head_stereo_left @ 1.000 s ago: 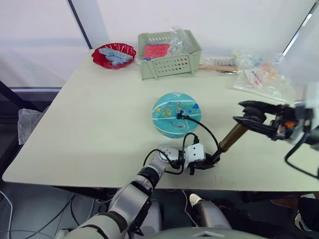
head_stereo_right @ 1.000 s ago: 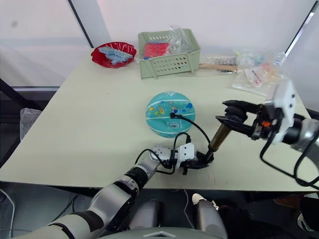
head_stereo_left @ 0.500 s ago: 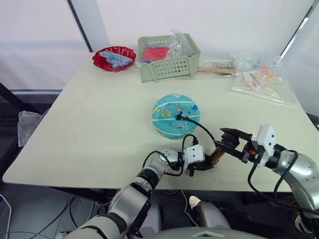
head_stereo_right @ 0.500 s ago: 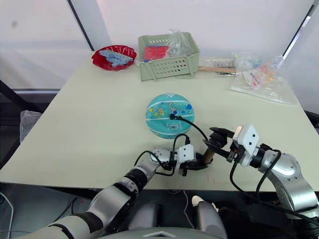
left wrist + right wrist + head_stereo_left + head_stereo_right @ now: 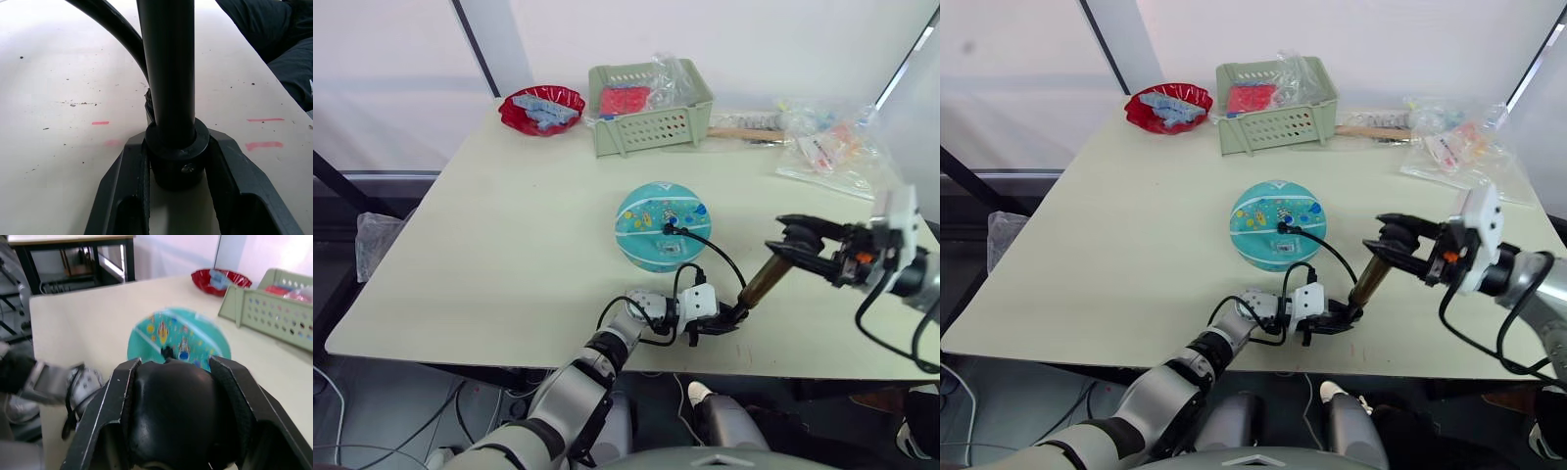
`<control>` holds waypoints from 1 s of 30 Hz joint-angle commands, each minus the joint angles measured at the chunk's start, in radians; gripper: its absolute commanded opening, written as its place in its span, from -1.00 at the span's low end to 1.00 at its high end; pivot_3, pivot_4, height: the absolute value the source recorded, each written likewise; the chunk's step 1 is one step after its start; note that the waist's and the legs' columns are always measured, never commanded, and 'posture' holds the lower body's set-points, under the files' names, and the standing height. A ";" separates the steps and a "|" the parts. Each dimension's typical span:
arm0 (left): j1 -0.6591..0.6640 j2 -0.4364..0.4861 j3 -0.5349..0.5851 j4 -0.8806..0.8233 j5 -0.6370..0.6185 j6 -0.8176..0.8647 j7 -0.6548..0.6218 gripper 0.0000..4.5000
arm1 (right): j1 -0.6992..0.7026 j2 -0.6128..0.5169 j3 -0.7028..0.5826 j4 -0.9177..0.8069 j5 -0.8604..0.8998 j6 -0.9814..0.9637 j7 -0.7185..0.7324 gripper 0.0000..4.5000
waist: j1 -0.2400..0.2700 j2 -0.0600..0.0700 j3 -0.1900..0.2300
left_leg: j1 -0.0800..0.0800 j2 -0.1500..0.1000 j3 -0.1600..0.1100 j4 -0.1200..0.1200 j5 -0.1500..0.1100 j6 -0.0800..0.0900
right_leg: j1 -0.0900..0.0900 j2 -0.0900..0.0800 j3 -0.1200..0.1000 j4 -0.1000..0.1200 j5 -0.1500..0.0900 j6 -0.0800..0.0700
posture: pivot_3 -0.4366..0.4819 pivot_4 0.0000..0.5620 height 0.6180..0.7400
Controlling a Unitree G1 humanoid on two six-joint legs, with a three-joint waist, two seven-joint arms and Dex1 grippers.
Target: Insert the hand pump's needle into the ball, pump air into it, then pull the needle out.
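Observation:
The teal ball [image 5: 660,224] rests at the table's middle. The needle's black fitting [image 5: 669,230] sits in the top of the ball; the pin itself is hidden. A thin black hose [image 5: 720,259] curves from it down to the hand pump [image 5: 764,281], which leans up to the right near the front edge. My left gripper [image 5: 722,319] is shut on the pump's black bottom cap [image 5: 176,156], one finger [image 5: 124,191] on each side. My right gripper [image 5: 790,238] is shut on the pump's black handle [image 5: 173,416], raised above the brass cylinder.
A red bowl [image 5: 541,106] and a green basket [image 5: 651,108] stand at the back of the table [image 5: 509,245]. Clear plastic bags [image 5: 832,147] lie at the back right. The pump's base stands close to the table's front edge.
My right gripper pushed the handle down to the pump body half a second ago and has since lifted it back up to the right. The left gripper kept the base in place.

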 commanded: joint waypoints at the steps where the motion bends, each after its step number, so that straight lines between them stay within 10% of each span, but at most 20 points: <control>1: 0.070 0.050 -0.064 0.113 0.099 0.055 -0.020 -0.52 | -0.098 -0.055 -0.158 -0.009 0.115 0.036 -0.048 -0.21 | 0.000 0.000 0.001 | 0.000 0.000 0.000 0.000 0.000 0.000 | 0.000 0.000 0.000 0.000 0.000 0.000 | -0.05 -0.47 0.94; 9: 0.070 0.046 -0.064 0.114 0.099 0.053 -0.019 -0.52 | -0.164 -0.140 -0.173 0.015 0.136 0.102 -0.012 -0.21 | 0.000 0.003 0.004 | -0.002 0.000 0.000 0.000 0.000 0.000 | -0.002 -0.003 -0.001 -0.001 0.000 0.000 | -0.05 -0.47 0.94; 19: 0.072 0.047 -0.064 0.119 0.101 0.053 -0.015 -0.52 | 0.096 0.067 0.118 -0.099 -0.237 -0.075 -0.090 -0.21 | -0.004 -0.003 -0.006 | 0.002 0.002 -0.002 -0.002 0.000 0.000 | 0.001 0.000 -0.002 -0.001 0.000 0.000 | -0.05 -0.47 0.94; 30: 0.066 0.046 -0.067 0.123 0.105 0.051 -0.013 -0.52 | 0.251 0.283 0.323 0.159 -0.586 -0.408 -0.138 -0.21 | -0.004 -0.008 -0.015 | 0.006 0.002 -0.006 -0.004 0.000 0.000 | 0.002 0.001 -0.001 -0.001 -0.001 0.000 | -0.05 -0.47 0.94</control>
